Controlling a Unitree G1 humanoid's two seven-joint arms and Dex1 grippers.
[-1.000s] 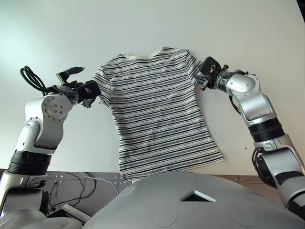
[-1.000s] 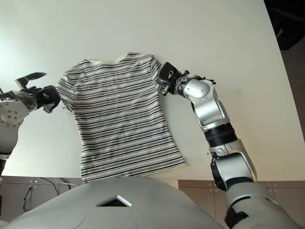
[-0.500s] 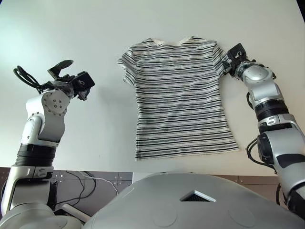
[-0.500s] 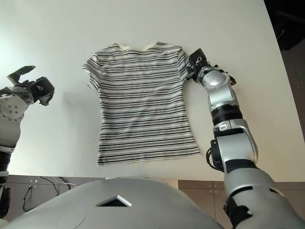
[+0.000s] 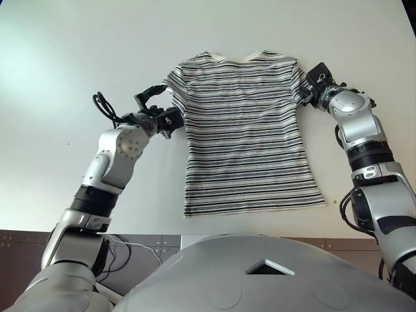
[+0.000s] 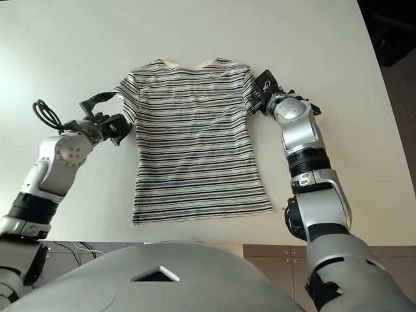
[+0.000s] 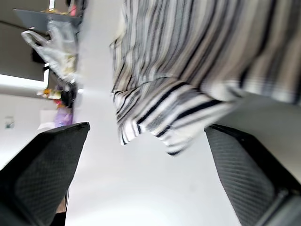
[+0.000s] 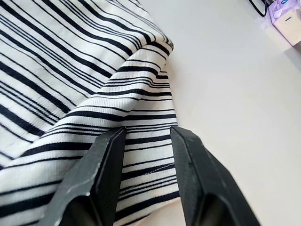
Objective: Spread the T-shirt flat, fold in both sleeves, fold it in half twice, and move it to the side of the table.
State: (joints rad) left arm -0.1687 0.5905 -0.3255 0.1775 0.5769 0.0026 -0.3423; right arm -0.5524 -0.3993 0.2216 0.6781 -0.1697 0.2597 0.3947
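The striped T-shirt [image 5: 244,130] lies spread flat on the white table [image 5: 78,52], collar on the far side, hem toward the robot. On its left, the left gripper [image 5: 166,105] sits right at the left sleeve [image 7: 160,117], jaws released and wide, with the sleeve's edge lying between them. Over on the right, the right gripper [image 5: 304,92] is at the right sleeve [image 8: 136,103], its fingers [image 8: 101,174] drawn in close and pinching the striped cloth.
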